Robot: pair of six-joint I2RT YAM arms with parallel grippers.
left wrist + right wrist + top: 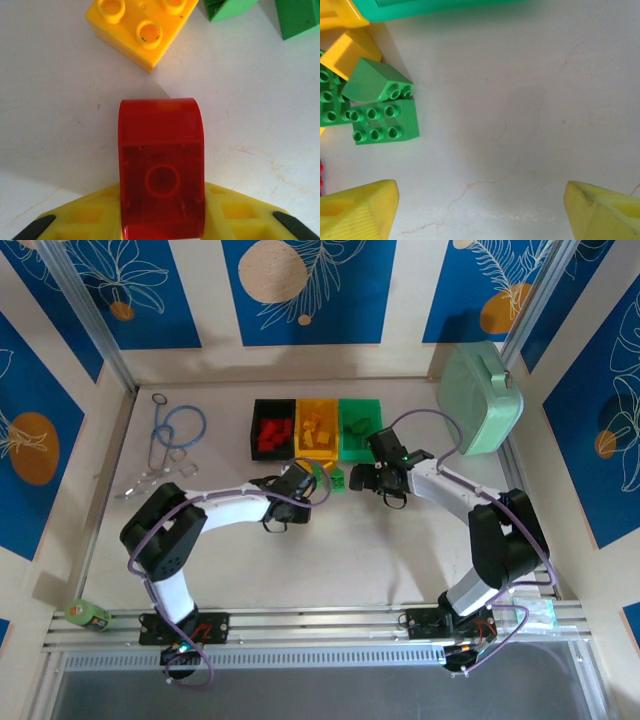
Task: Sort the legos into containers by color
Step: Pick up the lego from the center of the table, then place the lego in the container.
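Observation:
A red lego (161, 165) sits between the yellow fingers of my left gripper (161, 222), which is closing on it just above the table. A yellow lego (140, 27) lies ahead of it, with green legos (300, 17) to its right. In the top view the left gripper (296, 483) hovers in front of the yellow bin (317, 450). The black bin (254, 427) holds red legos and the green bin (360, 452) stands on the right. My right gripper (482, 212) is open over bare table. Green legos (385, 122) and a yellow one (347, 52) lie to its left.
A large mint-green case (482, 400) leans at the back right. A blue ring with metal clips (180, 425) lies at the back left. A green tape roll (88, 614) sits by the near left rail. The green bin's wall (445, 7) is close ahead of the right gripper.

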